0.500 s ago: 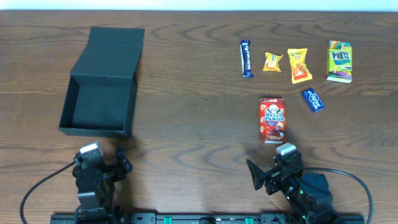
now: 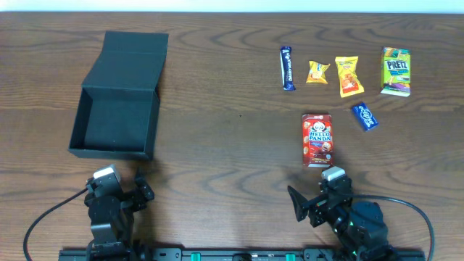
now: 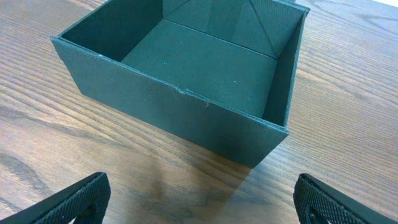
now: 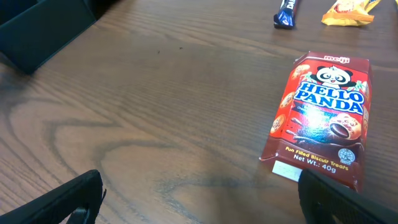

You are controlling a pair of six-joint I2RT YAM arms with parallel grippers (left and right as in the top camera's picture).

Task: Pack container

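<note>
Waiting at the near table edge, left gripper and right gripper both spread wide, gripping nothing. Presenting the container at left, flap thrown back, matte dark cardboard gaping empty, seemingly for loading. Facing the glossy, flat Hello Panda box just ahead on the right.

Container far left; Hello Panda box ctr-right w/ snack row behind.
</note>
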